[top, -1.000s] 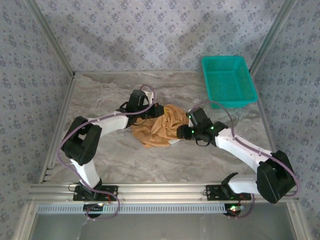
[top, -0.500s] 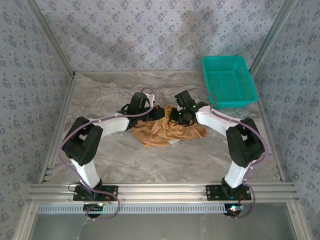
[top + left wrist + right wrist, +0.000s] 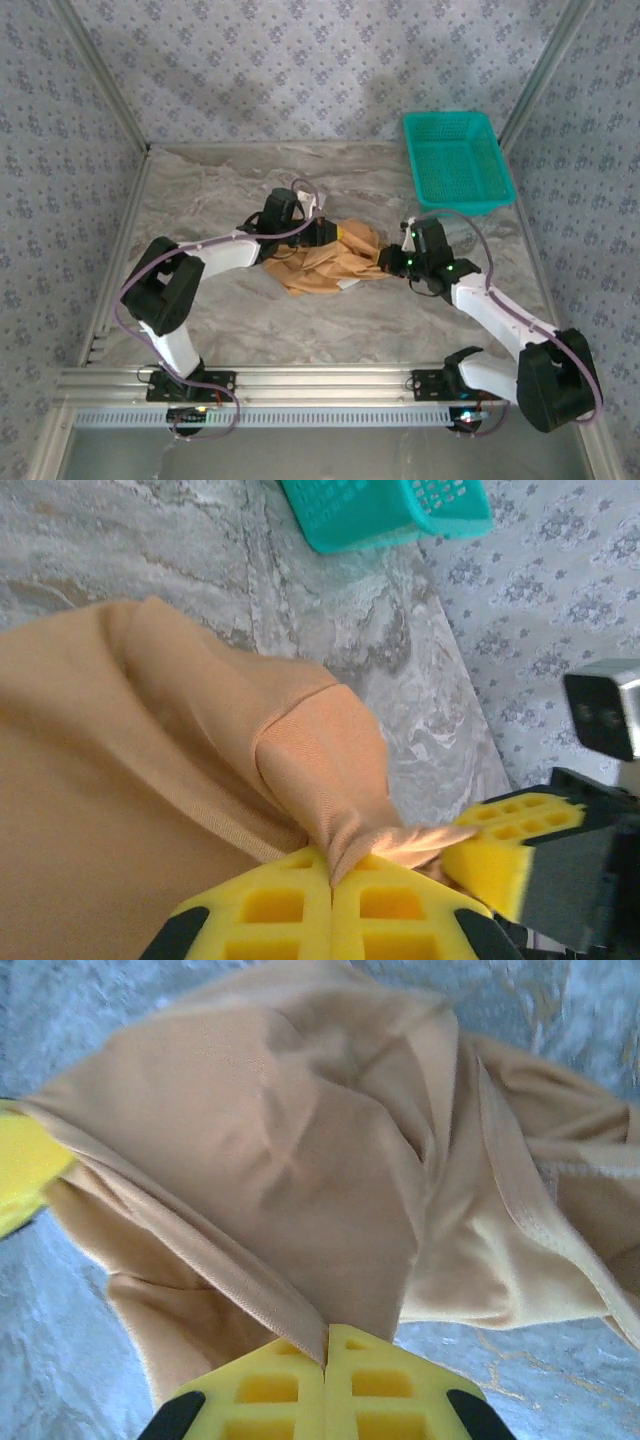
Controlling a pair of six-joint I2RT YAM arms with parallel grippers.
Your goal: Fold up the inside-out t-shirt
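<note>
Marbled table (image 3: 220,190) carries our inside-out t-shirt (image 3: 325,265), bunched mid-table, near-left of the teal basket (image 3: 455,160). Our left gripper (image 3: 330,885) and right gripper (image 3: 326,1350) each pinch its cloth. We judge no fold is made yet and the spreading is unfinished.

Teal basket (image 3: 458,160) on far right corner of marble table (image 3: 200,190), patterned walls (image 3: 300,70) around.

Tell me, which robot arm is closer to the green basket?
Right. The right arm pinches the shirt just in front of the basket's near corner. The left arm pinches the shirt farther off to the left.
</note>
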